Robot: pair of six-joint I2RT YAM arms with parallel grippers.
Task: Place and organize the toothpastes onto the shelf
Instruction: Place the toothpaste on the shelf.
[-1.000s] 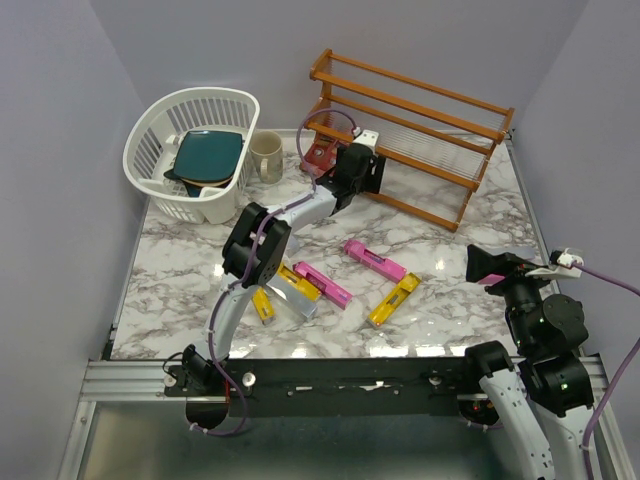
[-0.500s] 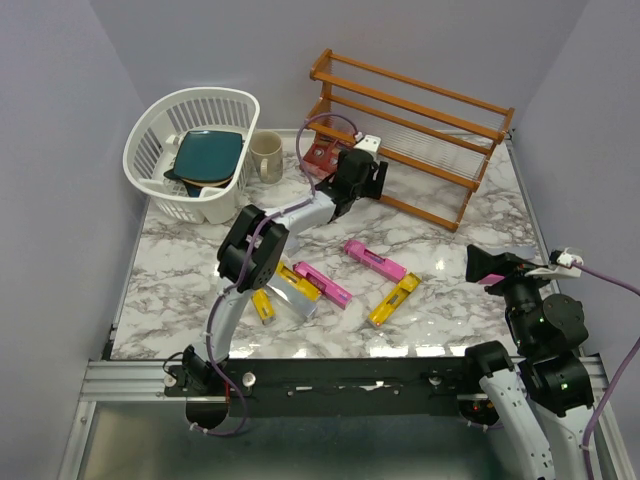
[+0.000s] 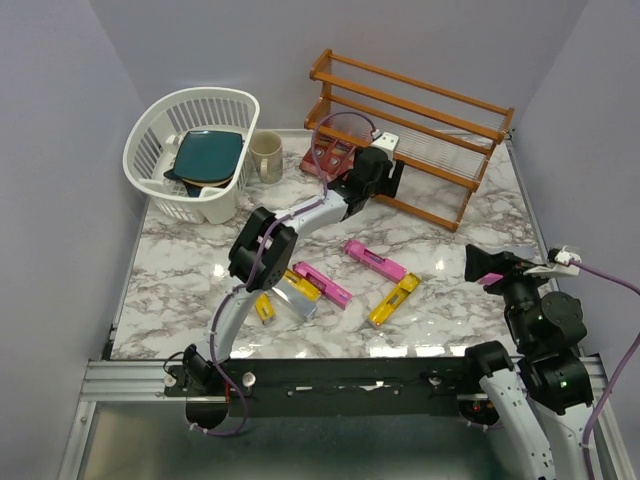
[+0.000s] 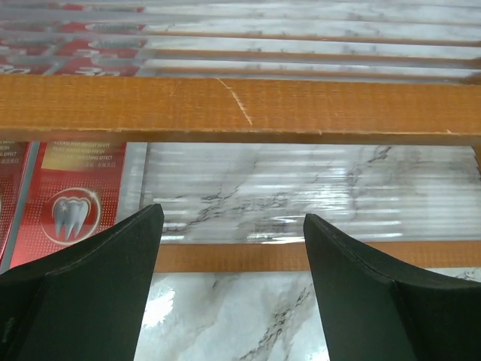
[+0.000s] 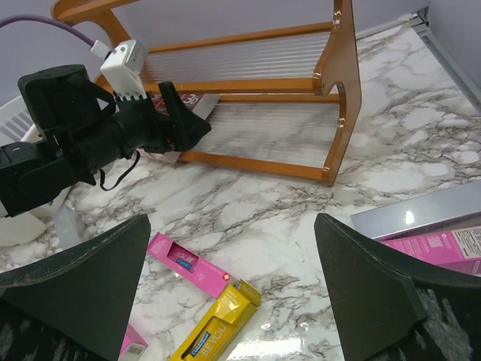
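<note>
Left wrist view: the left gripper gapes wide, holding nothing, a rail of the shelf just ahead, a red toothpaste beyond one fingertip.

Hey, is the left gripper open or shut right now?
Open. The left gripper shows fingers wide apart, nothing between them, facing the shelf.

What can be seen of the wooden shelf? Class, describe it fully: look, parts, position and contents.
The shelf is glossy reddish-brown wood: three stepped tiers between two side frames, with rails and ribbed translucent floor panels. It stands upright at the back right of the marble table. Red toothpaste cartons lie at the left end of its lowest tier. The open left gripper hovers just before a front rail, apparently not touching.
</note>
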